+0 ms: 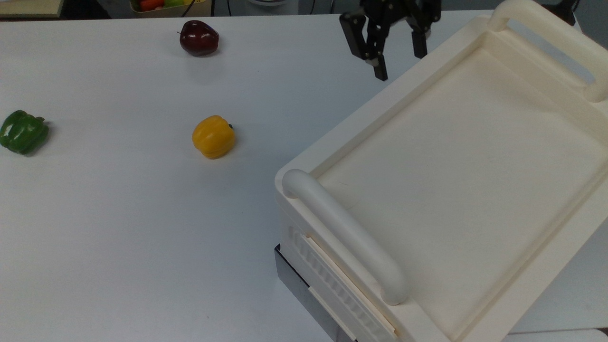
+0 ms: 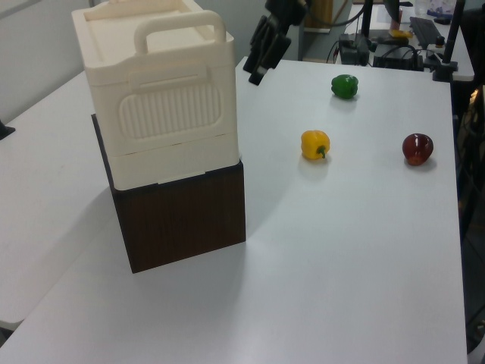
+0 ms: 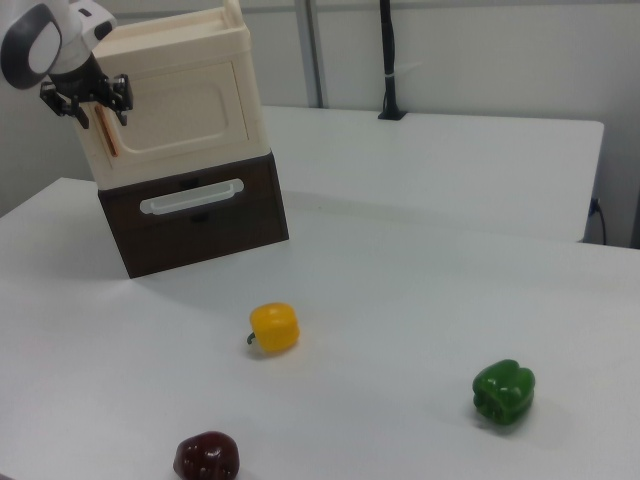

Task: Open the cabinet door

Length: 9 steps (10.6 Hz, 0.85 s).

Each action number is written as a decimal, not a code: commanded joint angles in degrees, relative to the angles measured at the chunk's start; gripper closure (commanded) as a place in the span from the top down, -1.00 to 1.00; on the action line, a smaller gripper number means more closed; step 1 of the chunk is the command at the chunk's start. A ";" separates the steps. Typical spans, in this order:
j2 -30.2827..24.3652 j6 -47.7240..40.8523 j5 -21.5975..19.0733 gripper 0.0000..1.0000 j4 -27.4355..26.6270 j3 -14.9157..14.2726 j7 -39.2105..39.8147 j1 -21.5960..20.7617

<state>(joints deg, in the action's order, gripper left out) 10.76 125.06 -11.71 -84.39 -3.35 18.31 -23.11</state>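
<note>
The cabinet [image 1: 465,166] is a large cream box with a tray-like top and two thick bar handles, standing on a dark brown base [image 2: 182,216]. In the right view its cabinet door [image 3: 180,105] is a flat cream front panel, lying flush, with a slim copper bar handle [image 3: 112,140] at the right view's left edge. My gripper [image 1: 398,56] hangs open beside the cabinet's far upper edge in the top view. In the right view my gripper [image 3: 102,106] sits just above the copper handle, apart from it. In the left view my gripper [image 2: 259,62] hovers right of the cabinet [image 2: 159,91].
A yellow pepper [image 1: 213,137], a green pepper [image 1: 23,131] and a dark red fruit [image 1: 199,38] lie spread on the white table [image 1: 118,237]. The brown base carries a drawer with a white handle [image 3: 190,197]. A box of produce [image 1: 161,4] stands beyond the table's far edge.
</note>
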 commanded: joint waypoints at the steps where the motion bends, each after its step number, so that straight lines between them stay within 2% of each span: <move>1: 1.98 3.87 1.95 0.11 0.20 -0.87 -2.31 -3.17; 3: 2.77 4.13 2.04 -0.10 0.28 -0.87 -3.10 -3.44; 4: 3.38 4.92 2.04 -0.47 0.28 -0.87 -3.19 -3.79; 5: 3.47 5.62 3.00 -0.71 0.28 -0.87 -3.11 -3.79; 9: 3.56 5.89 3.19 -0.71 0.28 -0.95 -3.19 -3.18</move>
<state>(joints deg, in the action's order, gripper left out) 13.49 129.09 -8.97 -84.32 -3.81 16.44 -25.70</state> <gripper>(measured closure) 0.850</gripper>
